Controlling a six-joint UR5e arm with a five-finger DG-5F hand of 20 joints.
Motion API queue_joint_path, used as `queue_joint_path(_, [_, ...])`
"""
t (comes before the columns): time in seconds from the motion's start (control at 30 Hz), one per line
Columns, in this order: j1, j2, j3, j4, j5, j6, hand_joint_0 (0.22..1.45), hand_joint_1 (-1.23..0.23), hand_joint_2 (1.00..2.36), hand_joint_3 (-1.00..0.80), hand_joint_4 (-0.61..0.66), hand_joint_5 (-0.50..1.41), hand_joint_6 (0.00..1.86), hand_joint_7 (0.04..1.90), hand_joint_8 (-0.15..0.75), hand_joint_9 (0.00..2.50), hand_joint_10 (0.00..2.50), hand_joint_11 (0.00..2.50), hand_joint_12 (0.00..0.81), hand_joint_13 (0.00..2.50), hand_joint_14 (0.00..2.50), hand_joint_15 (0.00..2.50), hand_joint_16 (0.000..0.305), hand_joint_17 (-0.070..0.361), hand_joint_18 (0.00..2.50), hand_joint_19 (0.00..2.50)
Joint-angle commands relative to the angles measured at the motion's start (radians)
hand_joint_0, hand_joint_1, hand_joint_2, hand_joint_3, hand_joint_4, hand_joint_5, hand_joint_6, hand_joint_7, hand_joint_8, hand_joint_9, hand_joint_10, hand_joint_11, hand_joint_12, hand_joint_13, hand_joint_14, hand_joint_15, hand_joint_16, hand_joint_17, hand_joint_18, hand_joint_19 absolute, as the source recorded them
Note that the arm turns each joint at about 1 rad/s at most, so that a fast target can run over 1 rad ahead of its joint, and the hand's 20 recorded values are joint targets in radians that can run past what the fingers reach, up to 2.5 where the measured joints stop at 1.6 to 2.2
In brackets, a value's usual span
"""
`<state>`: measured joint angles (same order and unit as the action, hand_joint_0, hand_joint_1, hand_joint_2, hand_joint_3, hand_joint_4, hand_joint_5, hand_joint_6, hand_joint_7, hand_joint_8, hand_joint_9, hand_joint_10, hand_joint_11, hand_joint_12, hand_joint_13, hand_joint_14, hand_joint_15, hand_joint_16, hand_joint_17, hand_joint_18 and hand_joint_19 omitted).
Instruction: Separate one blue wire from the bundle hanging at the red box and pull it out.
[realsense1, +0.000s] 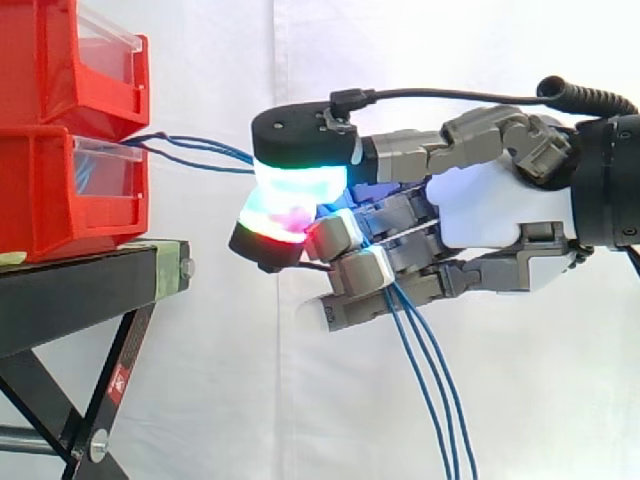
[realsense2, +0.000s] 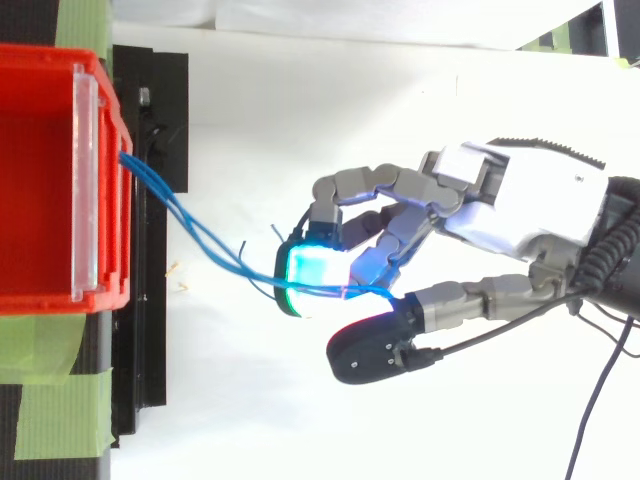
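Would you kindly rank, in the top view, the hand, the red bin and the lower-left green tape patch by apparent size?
1. The hand, shut on the blue wires: largest, though probably nearer the camera.
2. The red bin, cut off by the picture's edge.
3. The green tape patch: smallest.

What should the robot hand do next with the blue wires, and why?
Probably loosen the pinch a little so the extra strands slip out and only one stays. The hand is pinching the wires, and several blue strands, not one, run from the box into its grip and hang below it.
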<state>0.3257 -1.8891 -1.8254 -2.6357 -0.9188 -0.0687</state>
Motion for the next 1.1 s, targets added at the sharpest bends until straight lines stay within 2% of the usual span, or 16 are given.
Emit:
queue_joint_path(0.0, [-0.002,0.004,0.0,-0.02,0.005,-0.003,0.68,-0.86,1.01,-0.38,0.24,-0.15,0.66,1.18,0.295,1.15,0.01,1.42,0.303,1.26,0.03,1.25,0.039,0.087,0.57,0.37])
queue_joint_path(0.33, [-0.005,0.004,0.0,-0.02,0.005,-0.005,0.6,-0.74,1.0,-0.47,0.25,-0.15,0.64,1.19,0.292,1.14,0.01,1.42,0.31,1.26,0.03,1.26,0.04,0.09,0.56,0.41])
queue_joint_path(0.57, [-0.007,0.004,0.0,-0.02,0.005,-0.006,0.6,-0.61,1.01,-0.41,0.24,-0.15,0.63,1.2,0.294,1.17,0.01,1.4,0.304,1.27,0.03,1.25,0.041,0.092,0.59,0.43])
queue_joint_path(0.97, [-0.007,0.004,0.0,-0.02,0.005,-0.005,0.62,-0.57,1.02,-0.29,0.24,-0.15,0.64,1.2,0.294,1.19,0.01,1.42,0.303,1.3,0.03,1.26,0.042,0.093,0.62,0.44])
queue_joint_path(1.07, [-0.007,0.004,0.0,-0.02,0.005,0.001,0.62,-0.62,1.02,-0.28,0.24,-0.15,0.64,1.2,0.294,1.19,0.01,1.43,0.308,1.29,0.03,1.26,0.042,0.094,0.62,0.44])
